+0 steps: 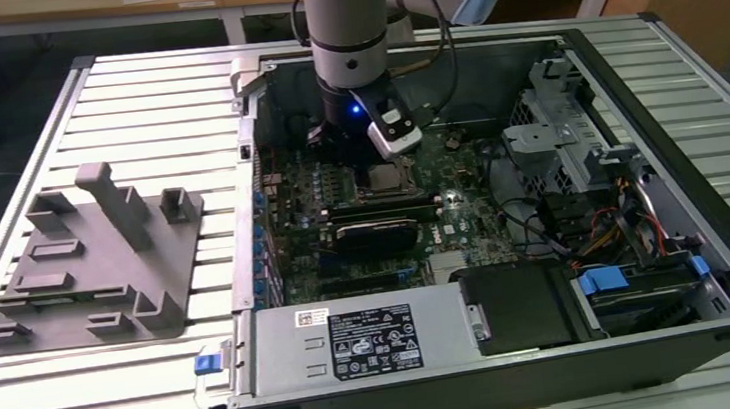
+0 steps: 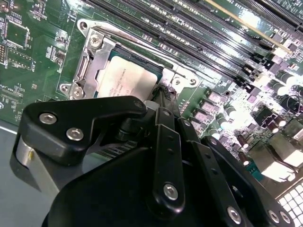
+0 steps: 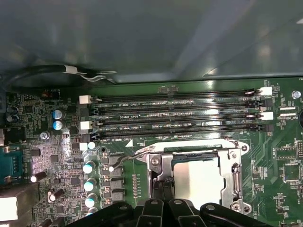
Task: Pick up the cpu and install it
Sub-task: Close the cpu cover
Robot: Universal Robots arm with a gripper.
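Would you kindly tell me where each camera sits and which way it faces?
Exterior view: off the arm, above the open black computer case, looking down; the grey robot arm shows.
First wrist view: on the wrist, facing the silver-grey square cpu; black gripper shows.
Second wrist view: on the wrist, slanting at the cpu; gripper shows.
Both wrist views share the cpu and gripper.

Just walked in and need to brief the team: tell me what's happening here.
A robot arm reaches into an open computer case lying on a slatted table. Its gripper is down at the motherboard's socket, where the cpu lies inside the metal frame, right at the gripper's tip. The cpu is not gripped. A grey fixture tray sits beside the case.
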